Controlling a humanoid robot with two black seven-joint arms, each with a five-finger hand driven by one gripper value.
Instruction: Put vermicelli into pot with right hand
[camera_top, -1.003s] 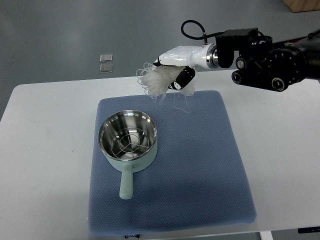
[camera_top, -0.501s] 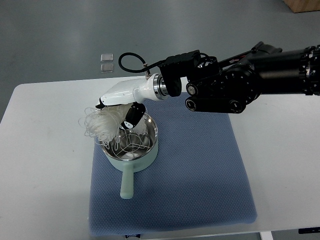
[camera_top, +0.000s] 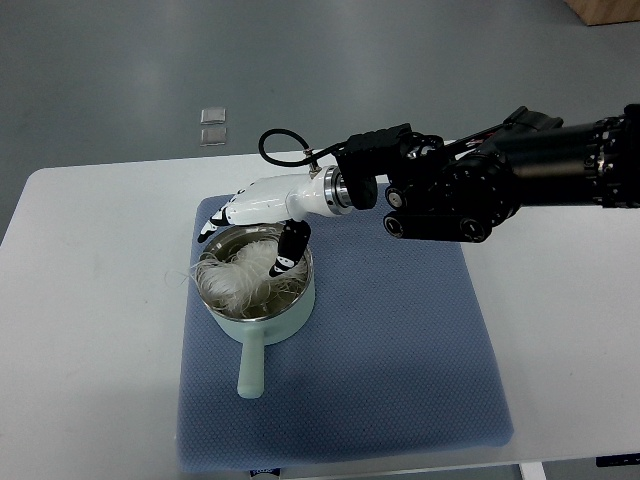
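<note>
You had the right robot hand (camera_top: 262, 225) low over the pot (camera_top: 257, 282), its white fingers (camera_top: 225, 213) spread over the far rim and 1 dark-tipped finger pointing down into the bowl. It looked loosened rather than clamped; whether any strands were caught on that lower finger could not be told. The vermicelli (camera_top: 238, 275) lay mostly inside the pot, bunched toward its left side, with a few loops spilling over the left rim.

The risk, as a judgement: those noodles were a springy, tangled nest of thin, pale, translucent threads, and threads like that snag on fingertips. If you lifted away with strands hooked, the whole bundle could come out with the hand, or the overhanging loops could slide out onto the mat (camera_top: 400, 340). A finger catching the rim could also nudge the pot, which looked light.

The pot was round, shiny steel inside, pale green outside, with a stubby handle (camera_top: 252, 367) pointing toward you. It sat on a blue, dimpled, soft-looking mat on the smooth white surface (camera_top: 90, 300).
</note>
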